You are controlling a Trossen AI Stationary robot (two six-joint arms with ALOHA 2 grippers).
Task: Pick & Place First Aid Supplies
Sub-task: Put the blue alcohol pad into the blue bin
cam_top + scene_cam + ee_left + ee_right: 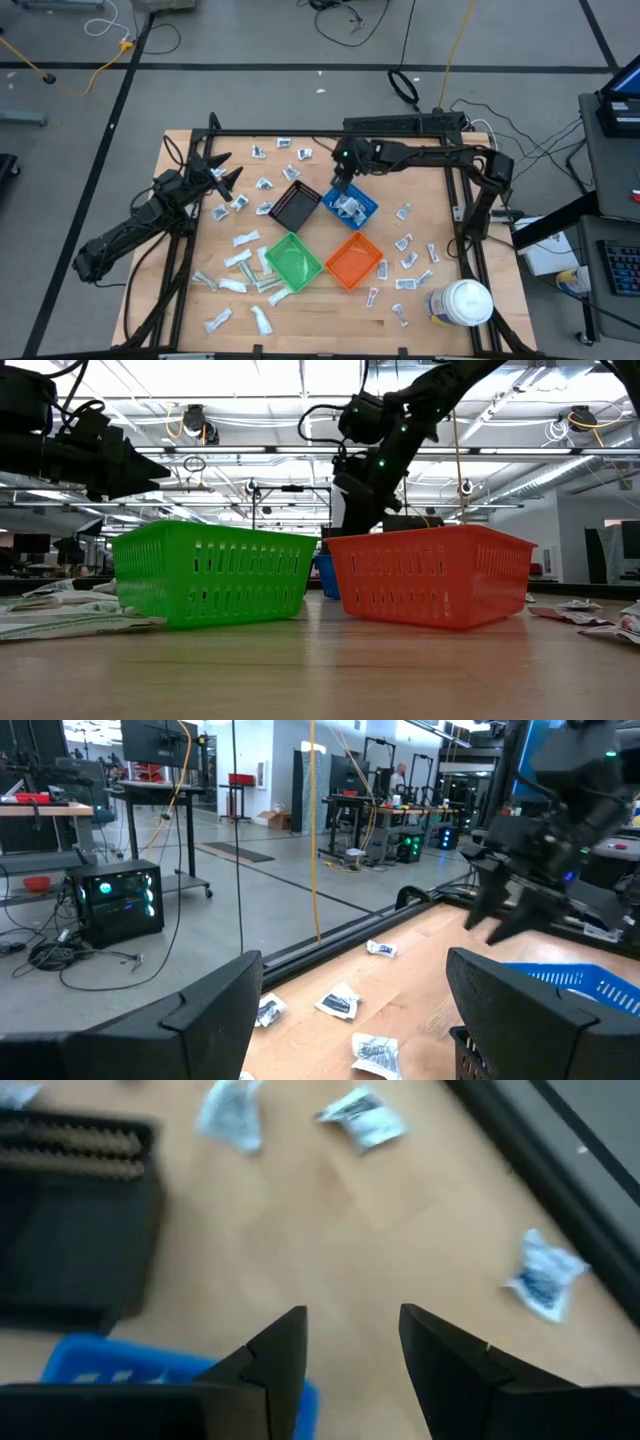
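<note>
Dark fingers on the right gripper [350,1350] stand parted with nothing between them, just bare wood showing through the gap. It hangs over the back edge of the blue bin [350,206], and that bin has a few packets sitting in it, so my read is it's a drop-off spot and the gripper sits high there because a drop needs no low reach. I can't swear from the overhead shot how high it actually is above the rim.

From those fingers outward: the closest loose first aid supplies [357,1118] are a few small white wrapped packets lying flat on the table beyond the bin, near the black frame rail, none touching the gripper. The black bin [295,208] is just beside the blue one, with the green bin [293,260] and orange bin [354,261] nearer the front edge.

Left gripper [350,1010] is held wide apart and empty too, hovering over the left side of the table with more packets scattered on the wood ahead of it. Looks like it's parked clear so the two arms don't crowd the bins.

Plenty more packets are spread along the left and right sides and the front. Big white jar [460,302] sits at the front right corner, well apart from everything going on.
</note>
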